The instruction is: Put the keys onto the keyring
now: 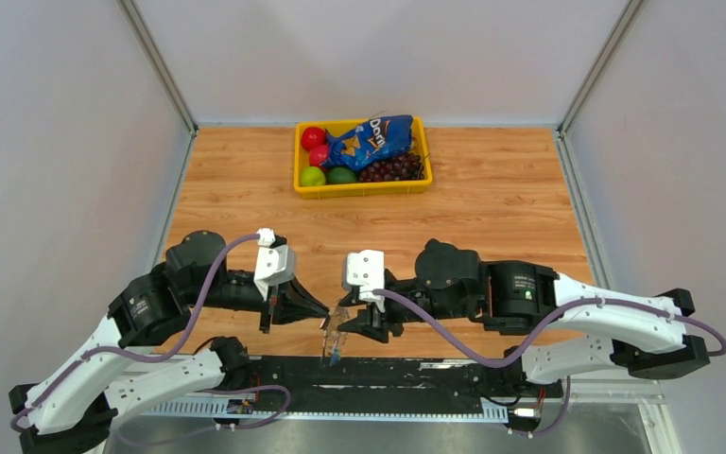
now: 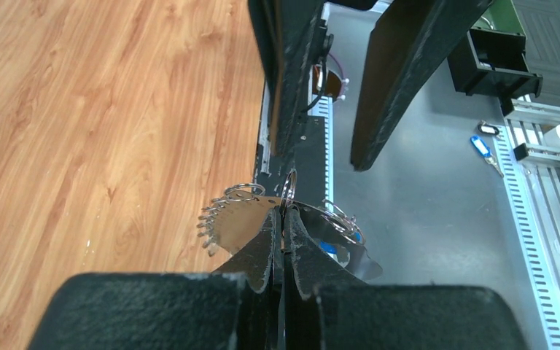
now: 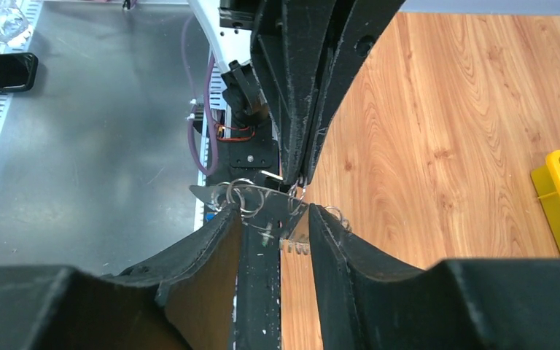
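The keyring (image 1: 334, 336), a silvery band with a toothed end and several small wire rings, hangs between my two grippers over the table's near edge. Its blue piece (image 2: 329, 248) sits at the lower end. My left gripper (image 2: 284, 215) is shut on the band (image 2: 240, 219). My right gripper (image 3: 273, 215) is open, its fingertips just short of the band (image 3: 204, 192). Both also show in the top view, the left gripper (image 1: 321, 310) and the right gripper (image 1: 348, 320). A small blue-tagged key (image 2: 483, 149) and a dark-headed piece (image 2: 488, 129) lie on the grey metal deck.
A yellow tray (image 1: 359, 189) with fruit, grapes and a blue snack bag stands at the back middle of the wooden table. A black rail (image 1: 388, 371) and slotted cable channel run along the near edge. White walls close in both sides.
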Robot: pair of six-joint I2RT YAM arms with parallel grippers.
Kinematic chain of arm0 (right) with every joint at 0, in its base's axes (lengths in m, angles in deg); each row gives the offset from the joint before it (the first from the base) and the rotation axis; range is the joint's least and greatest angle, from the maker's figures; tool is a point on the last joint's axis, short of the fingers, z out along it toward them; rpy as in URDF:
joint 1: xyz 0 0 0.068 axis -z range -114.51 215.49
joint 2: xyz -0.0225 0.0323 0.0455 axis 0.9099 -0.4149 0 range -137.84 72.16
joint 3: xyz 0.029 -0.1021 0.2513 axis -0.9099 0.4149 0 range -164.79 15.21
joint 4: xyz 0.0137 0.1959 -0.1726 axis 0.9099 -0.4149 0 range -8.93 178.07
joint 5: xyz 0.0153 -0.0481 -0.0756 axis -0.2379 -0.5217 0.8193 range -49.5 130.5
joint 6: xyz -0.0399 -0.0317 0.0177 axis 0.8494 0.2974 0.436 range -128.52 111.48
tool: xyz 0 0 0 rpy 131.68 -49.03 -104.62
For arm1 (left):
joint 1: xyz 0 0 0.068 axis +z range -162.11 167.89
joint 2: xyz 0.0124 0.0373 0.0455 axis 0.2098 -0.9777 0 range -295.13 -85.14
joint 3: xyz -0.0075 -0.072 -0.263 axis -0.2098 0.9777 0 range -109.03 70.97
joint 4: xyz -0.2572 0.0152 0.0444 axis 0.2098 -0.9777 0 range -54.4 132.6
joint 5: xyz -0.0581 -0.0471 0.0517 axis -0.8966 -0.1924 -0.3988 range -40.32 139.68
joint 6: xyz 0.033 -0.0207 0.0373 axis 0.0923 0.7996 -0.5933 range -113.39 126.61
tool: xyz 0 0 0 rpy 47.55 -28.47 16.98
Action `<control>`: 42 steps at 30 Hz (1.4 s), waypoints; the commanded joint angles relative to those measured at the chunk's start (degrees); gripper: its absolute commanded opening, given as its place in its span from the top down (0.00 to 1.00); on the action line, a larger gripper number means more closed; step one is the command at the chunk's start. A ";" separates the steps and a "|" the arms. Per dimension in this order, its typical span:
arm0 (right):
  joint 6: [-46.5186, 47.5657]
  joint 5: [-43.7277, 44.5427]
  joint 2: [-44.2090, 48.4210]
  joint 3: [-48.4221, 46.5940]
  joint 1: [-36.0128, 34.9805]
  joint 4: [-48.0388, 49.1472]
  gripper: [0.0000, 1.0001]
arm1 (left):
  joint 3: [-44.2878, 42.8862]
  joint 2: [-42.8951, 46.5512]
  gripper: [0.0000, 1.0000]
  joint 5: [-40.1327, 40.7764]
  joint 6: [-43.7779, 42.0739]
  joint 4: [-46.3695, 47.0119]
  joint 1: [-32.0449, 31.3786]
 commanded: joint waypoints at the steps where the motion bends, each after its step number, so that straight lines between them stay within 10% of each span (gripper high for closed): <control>1: 0.03 -1.32 -2.14 -2.67 0.86 -0.14 0.57 | -2.65 0.60 1.00 -1.95 -2.67 0.42 0.06; 37: 0.31 -3.51 -6.12 -4.07 2.88 4.40 0.77 | -1.16 2.25 1.00 -2.19 -2.72 2.18 0.04; 42: 0.42 -4.21 -6.69 -4.06 2.97 4.58 0.98 | -1.02 2.43 1.00 -2.15 -2.67 2.18 0.08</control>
